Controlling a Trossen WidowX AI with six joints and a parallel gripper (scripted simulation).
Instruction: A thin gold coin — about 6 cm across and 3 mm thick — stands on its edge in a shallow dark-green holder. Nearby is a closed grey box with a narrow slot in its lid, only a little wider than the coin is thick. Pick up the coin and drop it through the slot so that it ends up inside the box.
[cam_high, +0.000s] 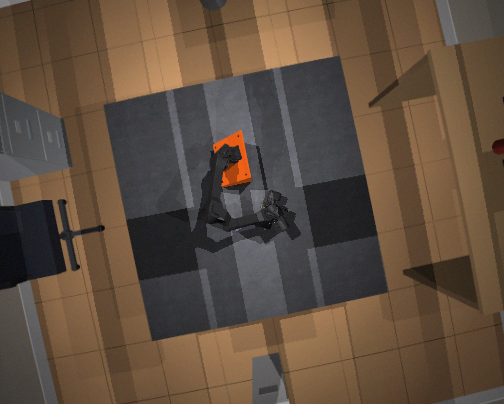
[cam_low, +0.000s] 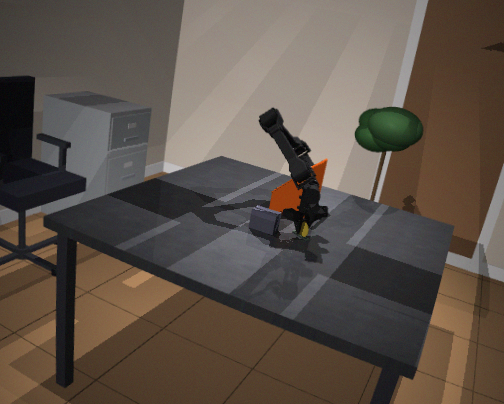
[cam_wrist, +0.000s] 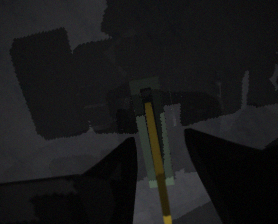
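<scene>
From the side view I see the arm (cam_low: 292, 150) bent down from its orange base plate (cam_low: 290, 195) near the middle of the dark table (cam_low: 150, 235), with the gripper (cam_low: 304, 224) low over the table top, right of frame centre. A sliver of the gold coin (cam_low: 303, 230) shows directly under the gripper, and the grey box (cam_low: 265, 221) sits just to its left, apart from it. In the wrist view the coin (cam_wrist: 156, 150) appears edge-on as a thin yellow line running from frame centre down to the bottom edge, standing in the green holder (cam_wrist: 150, 135), whose pale walls flank it on both sides. The two dark fingers fill the lower left and lower right corners, one on each side of the coin with a gap visible between each finger and the coin, so I read the gripper as partly spread and grasping nothing. In the overhead view the gripper (cam_high: 276, 214) lies lower right of the base plate (cam_high: 234, 162); coin and holder are hidden beneath it. A filing cabinet (cam_low: 100, 140) and an office chair (cam_low: 25, 175) stand at the left, a plant (cam_low: 389, 129) at the upper right.
</scene>
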